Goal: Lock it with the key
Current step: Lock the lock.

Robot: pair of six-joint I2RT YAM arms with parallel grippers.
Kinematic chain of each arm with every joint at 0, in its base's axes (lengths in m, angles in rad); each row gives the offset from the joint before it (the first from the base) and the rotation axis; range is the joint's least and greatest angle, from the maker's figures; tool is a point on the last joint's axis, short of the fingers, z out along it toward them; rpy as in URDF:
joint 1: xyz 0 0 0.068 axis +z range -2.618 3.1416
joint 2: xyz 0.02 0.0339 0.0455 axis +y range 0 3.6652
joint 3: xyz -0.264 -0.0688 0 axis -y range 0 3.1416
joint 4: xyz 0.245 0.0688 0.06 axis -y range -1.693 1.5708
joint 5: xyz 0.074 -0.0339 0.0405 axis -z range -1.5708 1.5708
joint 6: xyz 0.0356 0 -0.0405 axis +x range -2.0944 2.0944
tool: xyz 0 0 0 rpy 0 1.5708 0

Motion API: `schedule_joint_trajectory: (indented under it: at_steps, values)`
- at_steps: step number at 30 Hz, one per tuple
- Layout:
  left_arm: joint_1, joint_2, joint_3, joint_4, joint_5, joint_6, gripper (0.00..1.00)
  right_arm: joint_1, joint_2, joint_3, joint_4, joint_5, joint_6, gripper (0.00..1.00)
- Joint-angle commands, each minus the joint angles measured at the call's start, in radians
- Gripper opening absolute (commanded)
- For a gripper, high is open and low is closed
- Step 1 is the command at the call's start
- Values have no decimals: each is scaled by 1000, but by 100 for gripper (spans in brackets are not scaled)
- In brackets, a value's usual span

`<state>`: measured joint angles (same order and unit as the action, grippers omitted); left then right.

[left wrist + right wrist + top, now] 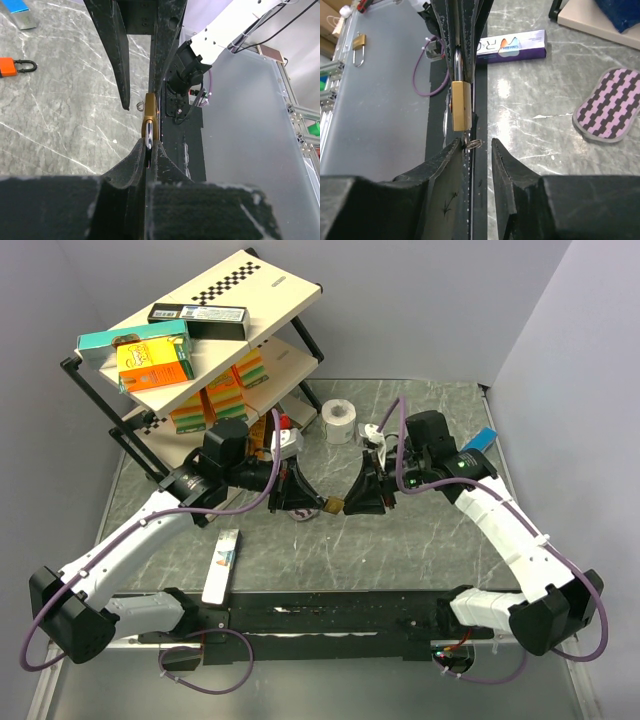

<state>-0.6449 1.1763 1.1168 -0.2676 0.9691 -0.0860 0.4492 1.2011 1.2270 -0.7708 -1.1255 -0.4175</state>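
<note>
A brass padlock (333,505) hangs in the air between my two grippers over the middle of the table. My left gripper (148,145) is shut on its silver shackle, with the brass body (149,121) sticking out past the fingertips. In the right wrist view the padlock (461,105) has a key with a small ring (474,144) in its bottom end. My right gripper (475,142) is open around that key. The key lies close against its left finger, and the right finger stands apart from it.
A three-level shelf (290,290) with boxes stands at the back left. A white roll (340,420) and a blue block (480,438) lie behind the grippers. A long box (222,562) lies front left. An orange padlock (7,66) and a striped pad (607,105) lie on the table.
</note>
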Motion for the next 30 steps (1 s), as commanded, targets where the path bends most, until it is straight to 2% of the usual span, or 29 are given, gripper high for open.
schedule_joint_trajectory:
  at_steps: [1, 3, 5, 7, 8, 9, 13, 21, 30]
  values:
    - [-2, -7, 15, 51, 23, 22, 1, 6, 2, 37, -4, -39, -32, 36]
    - [-2, -3, 12, 56, 25, 19, 1, 8, -3, 37, 4, -45, -27, 32]
    - [-2, 0, 15, 53, 28, 20, 1, 6, -5, 40, 5, -49, -26, 21]
    - [-2, 6, 15, 47, 25, 26, 1, 8, -5, 46, 1, -56, -26, 16]
    - [-2, 5, 15, 47, 25, 26, 1, 6, -8, 48, -1, -59, -29, 5]
    - [-2, 5, 15, 45, 22, 28, 1, 6, -9, 48, -2, -60, -32, 1]
    - [13, 6, 21, 44, 11, 37, 1, 3, -15, 37, -13, -53, -44, 0]
    - [117, 23, 66, 41, 39, 41, 1, -15, -38, -43, -16, -39, -47, 0]
    - [186, 52, 123, 27, 68, 58, 1, -121, -26, -103, -59, -46, -78, 0]
